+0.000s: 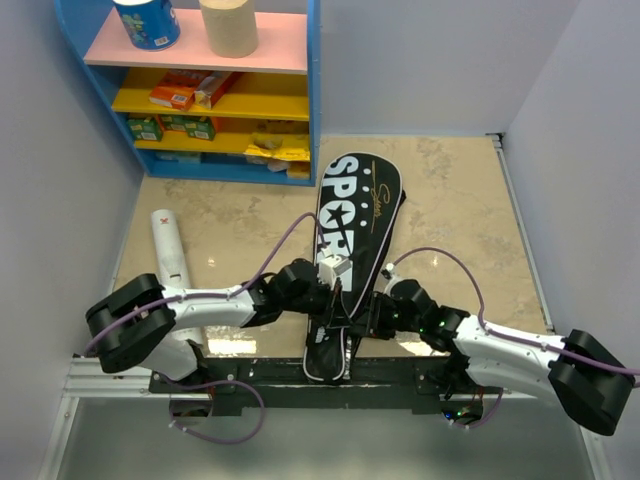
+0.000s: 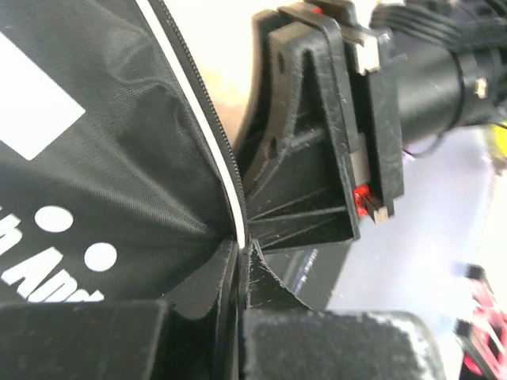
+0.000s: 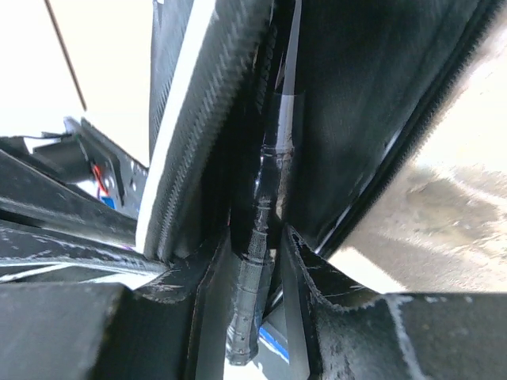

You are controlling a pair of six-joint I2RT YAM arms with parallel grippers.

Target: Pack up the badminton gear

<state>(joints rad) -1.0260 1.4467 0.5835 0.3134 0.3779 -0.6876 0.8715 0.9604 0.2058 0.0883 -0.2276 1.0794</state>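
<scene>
Top external, bag end at table edge

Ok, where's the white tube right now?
Top view: the white tube lies on the left side of the table, just ahead of the left arm, well left of the black bag.

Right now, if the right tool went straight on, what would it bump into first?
The bag. The right tool straddles the racket handle and points into the bag's open mouth, so it would probably slide in and meet the black fabric inside; how deep is unclear.
</scene>
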